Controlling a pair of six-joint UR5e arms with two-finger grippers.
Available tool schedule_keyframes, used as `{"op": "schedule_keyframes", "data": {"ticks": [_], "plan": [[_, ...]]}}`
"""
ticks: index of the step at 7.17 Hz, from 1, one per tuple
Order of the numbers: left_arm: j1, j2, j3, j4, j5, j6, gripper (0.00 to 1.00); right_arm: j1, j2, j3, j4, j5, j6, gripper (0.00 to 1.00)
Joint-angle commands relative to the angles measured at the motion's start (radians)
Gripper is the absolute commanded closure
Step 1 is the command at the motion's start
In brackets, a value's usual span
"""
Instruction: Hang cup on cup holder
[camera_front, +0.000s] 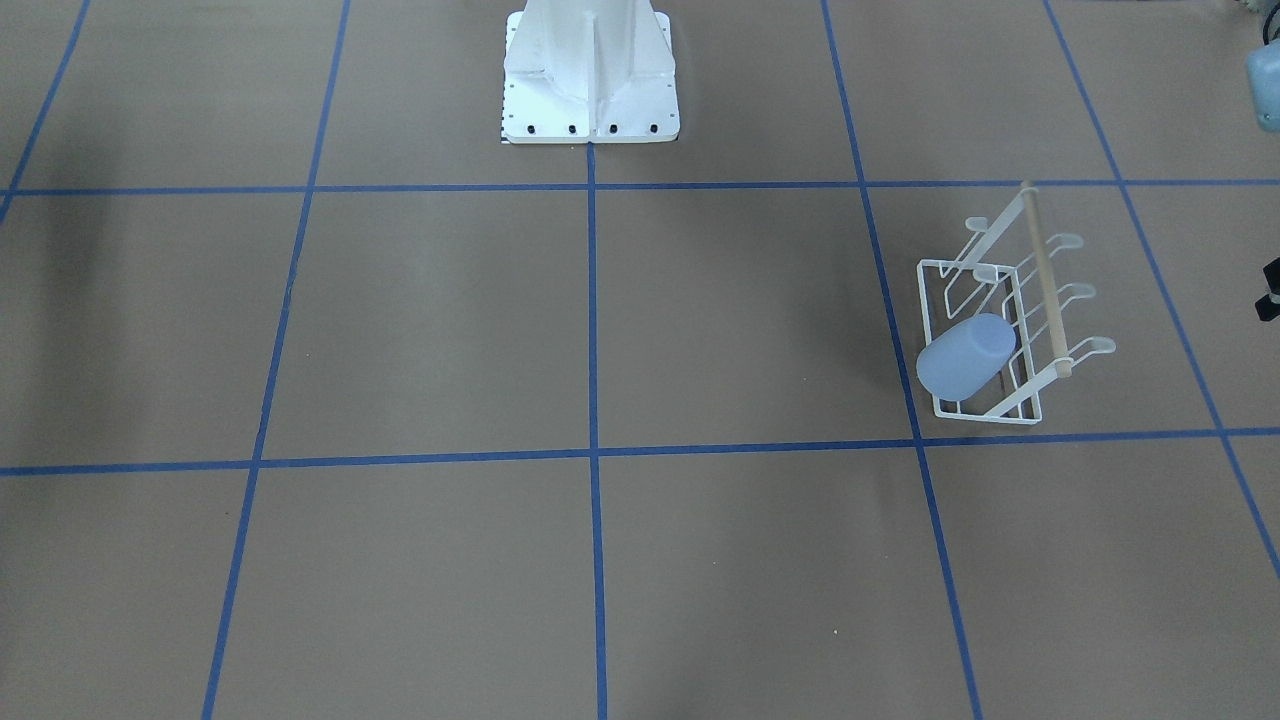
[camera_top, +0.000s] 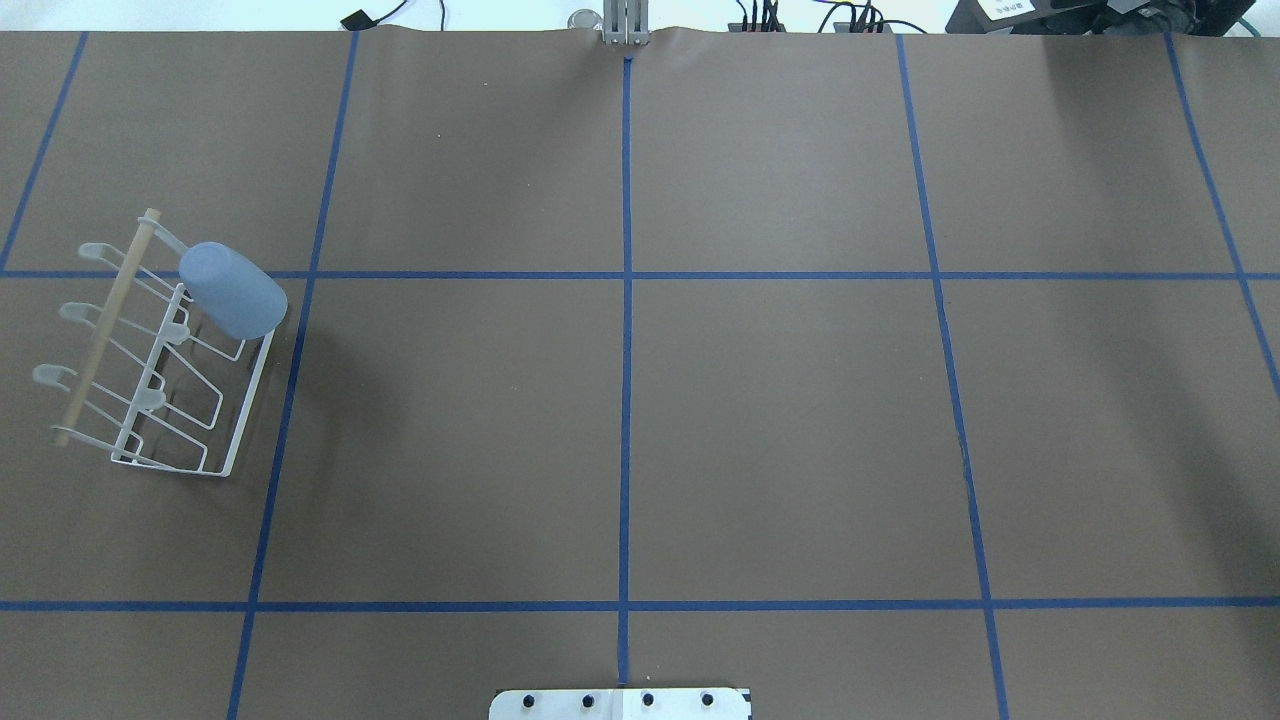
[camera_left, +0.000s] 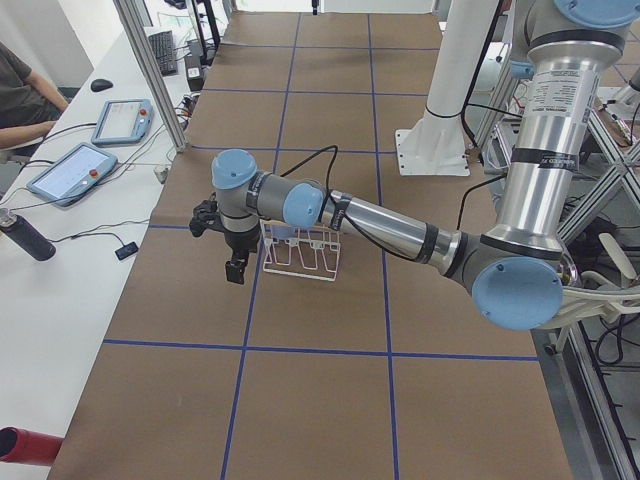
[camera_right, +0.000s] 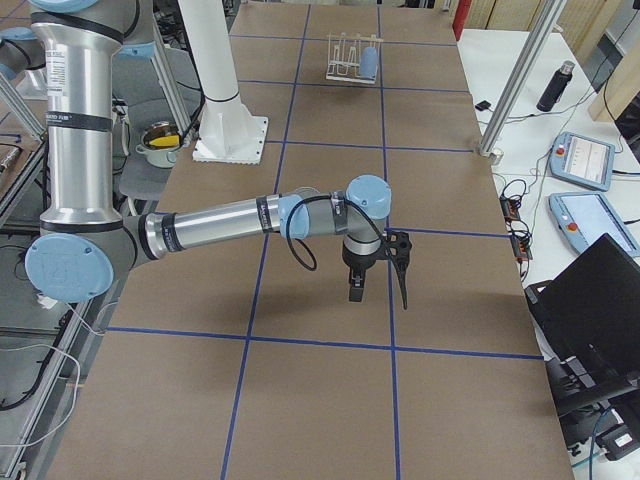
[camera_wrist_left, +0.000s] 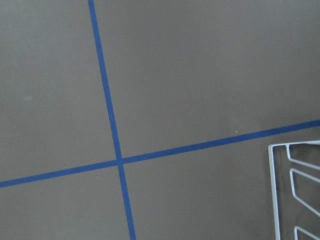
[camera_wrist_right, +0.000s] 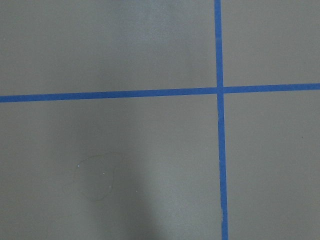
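Our left claw (camera_left: 232, 252) is open. It hangs over the table (camera_top: 780, 420), just beside the cup holder (camera_top: 107, 327). The cup (camera_top: 233, 291) sits upside down and tilted at one end of that holder, near this claw. Our right claw (camera_right: 378, 288), also open, hovers well apart from both.

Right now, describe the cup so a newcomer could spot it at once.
On the brown table with blue tape lines, find the white wire rack at the robot's left end. The cup hangs tilted at its far end: a plain pale-blue tumbler among thin white wires and a wooden rod.
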Motion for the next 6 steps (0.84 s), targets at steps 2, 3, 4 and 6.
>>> {"op": "schedule_keyframes", "data": {"ticks": [2,3,4,6], "plan": [[-0.002,0.022,0.007,0.001,-0.064,-0.002,0.02,0.004,0.02,-0.037,0.002,0.01,0.01,0.0],[-0.002,0.021,0.012,0.001,-0.069,0.0,0.02,0.004,0.015,-0.042,0.003,0.004,0.003,0.0],[-0.002,0.023,0.015,0.001,-0.066,0.004,0.02,0.004,0.017,-0.063,0.003,0.001,-0.005,0.0],[-0.002,0.013,0.006,0.001,-0.069,0.001,0.02,0.004,0.015,-0.075,0.026,0.0,0.003,0.0]]}}
